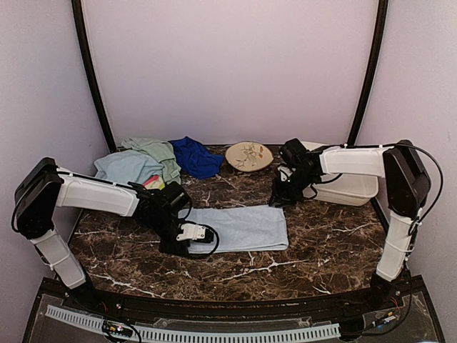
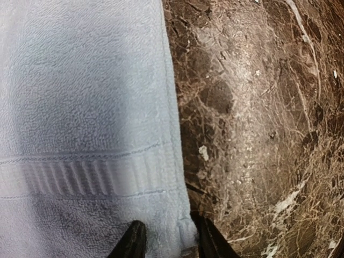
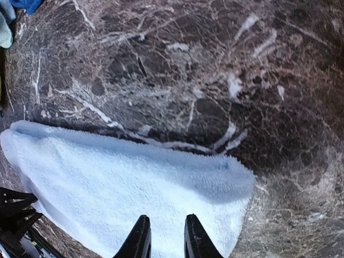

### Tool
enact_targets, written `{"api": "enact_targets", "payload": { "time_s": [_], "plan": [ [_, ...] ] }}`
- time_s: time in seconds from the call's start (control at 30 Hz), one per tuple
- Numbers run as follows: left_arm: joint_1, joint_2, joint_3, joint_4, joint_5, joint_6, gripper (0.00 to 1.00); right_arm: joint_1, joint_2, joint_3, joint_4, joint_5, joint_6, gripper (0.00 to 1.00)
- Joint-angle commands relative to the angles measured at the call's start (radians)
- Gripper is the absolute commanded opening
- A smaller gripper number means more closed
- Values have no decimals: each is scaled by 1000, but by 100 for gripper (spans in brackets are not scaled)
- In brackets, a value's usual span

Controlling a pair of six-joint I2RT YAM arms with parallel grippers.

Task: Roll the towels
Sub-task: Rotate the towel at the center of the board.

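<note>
No words, numbers, brands or signs can be read anywhere here. The light blue towel (image 1: 243, 229) carries only a woven ribbed band with no lettering, and the round plate (image 1: 248, 156) has a branching drawn pattern, not writing.

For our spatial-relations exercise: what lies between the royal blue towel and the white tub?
The round patterned plate, then the right gripper, in the top view.
</note>
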Motion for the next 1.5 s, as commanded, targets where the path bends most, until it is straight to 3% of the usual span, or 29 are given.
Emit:
{"api": "enact_targets", "payload": {
  "time_s": [0.0, 0.13, 0.37, 0.67, 0.83, 0.97, 1.13, 1.33, 1.47],
  "plan": [
    [-1, -12, -51, 50, -93, 7, 35, -7, 79, 28, -17, 13, -29, 21],
    [0, -20, -57, 96, -174, 36, 34, -9, 73, -93, 29, 31, -26, 19],
    [33, 21, -1, 281, -285, 54, 39, 27, -114, -371, 122, 53, 66, 18],
    [70, 220, 158, 394, -328, 59, 40, 238, -265, -547, 211, 93, 287, 18],
    [141, 293, 292, 404, -327, -5, 40, 375, -274, -558, 305, 73, 426, 19],
    [217, 273, 384, 327, -262, -20, 48, 394, -274, -451, 280, 21, 390, 22],
    [262, 137, 354, 260, -181, 28, 64, 285, -206, -208, 200, -109, 186, 24],
    [264, 6, 339, 14, 24, 35, 65, 203, 131, 236, -3, -225, -179, 24],
    [256, -43, 307, -91, 187, 55, 63, 184, 356, 438, -75, -265, -318, 23]
  ]
}}
